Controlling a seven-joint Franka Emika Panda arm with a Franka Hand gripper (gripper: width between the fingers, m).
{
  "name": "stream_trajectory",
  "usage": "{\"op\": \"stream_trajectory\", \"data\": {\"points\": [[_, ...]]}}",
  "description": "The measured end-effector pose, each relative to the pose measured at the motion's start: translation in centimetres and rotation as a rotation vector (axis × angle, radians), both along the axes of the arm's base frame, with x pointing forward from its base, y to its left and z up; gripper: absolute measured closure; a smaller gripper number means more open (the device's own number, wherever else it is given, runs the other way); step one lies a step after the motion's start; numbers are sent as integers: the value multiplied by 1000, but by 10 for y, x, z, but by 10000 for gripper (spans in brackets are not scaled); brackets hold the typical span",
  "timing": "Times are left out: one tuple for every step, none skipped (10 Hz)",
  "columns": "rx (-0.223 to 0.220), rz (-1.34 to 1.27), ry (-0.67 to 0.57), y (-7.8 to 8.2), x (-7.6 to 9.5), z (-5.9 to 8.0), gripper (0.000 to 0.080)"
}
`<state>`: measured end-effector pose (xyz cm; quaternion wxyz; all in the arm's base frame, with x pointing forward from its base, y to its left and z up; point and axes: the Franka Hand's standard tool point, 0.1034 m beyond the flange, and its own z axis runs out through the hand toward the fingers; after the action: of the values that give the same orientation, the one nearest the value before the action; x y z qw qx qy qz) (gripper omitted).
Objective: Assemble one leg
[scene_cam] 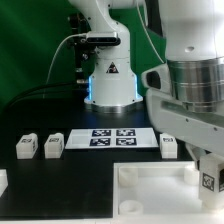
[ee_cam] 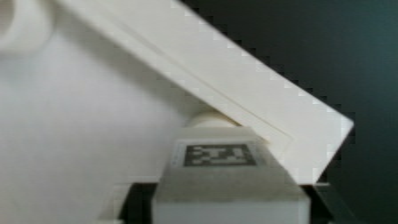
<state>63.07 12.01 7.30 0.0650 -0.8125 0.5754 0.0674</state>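
My gripper (ee_cam: 221, 203) is shut on a leg (ee_cam: 221, 160), a small white block with a black-and-white tag on its face. The black fingers (ee_cam: 139, 203) press on both of its sides. The leg's round tip touches the raised rim of the large white panel (ee_cam: 98, 120) near a corner. In the exterior view my gripper (scene_cam: 209, 181) holds this leg (scene_cam: 208, 179) over the panel's (scene_cam: 150, 192) corner at the exterior view's right. Three more legs lie on the black table: two at the exterior view's left (scene_cam: 26, 147), (scene_cam: 53, 144) and one right of the middle (scene_cam: 169, 145).
The marker board (scene_cam: 112, 138) lies in the middle of the table, in front of the robot's base (scene_cam: 110, 85). Another white piece (scene_cam: 3, 181) shows at the exterior view's left edge. Black cables run behind, before a green backdrop.
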Motion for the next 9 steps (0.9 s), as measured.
{"op": "stream_trajectory", "data": {"points": [[29,-184,11,1,0,-1,508],[38,-342,25,1,1,-2,508],[37,-382,33,1,1,-2,508],[37,-377,33,1,1,-2,507],[37,-349,28,2,0,-3,507],[35,-283,22,2,-1,-4,342],[36,-212,27,5,-5,-5,191],[21,-15,5,5,-7,-4,191],[0,170,-13,8,-6,-1,162]]}}
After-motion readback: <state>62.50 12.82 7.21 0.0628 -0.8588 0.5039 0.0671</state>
